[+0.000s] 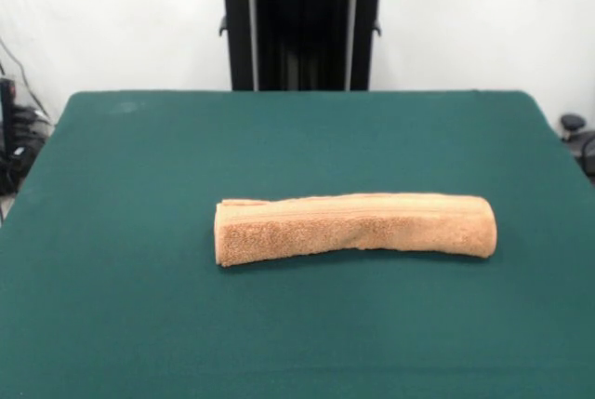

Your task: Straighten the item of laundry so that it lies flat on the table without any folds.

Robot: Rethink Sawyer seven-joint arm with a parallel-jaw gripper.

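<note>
One orange-tan towel [355, 227] lies folded into a long roll near the middle of a green table [139, 232].

The gripper is in view at the top right, wide open; a white wall stands behind.

Black pedestal [302, 32] with 2 pale upright strips, topped by a red-and-black base.

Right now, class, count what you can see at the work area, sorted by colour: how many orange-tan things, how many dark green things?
Orange-tan: 1, the rolled-up towel
Dark green: 1, the table
Total: 2
</note>
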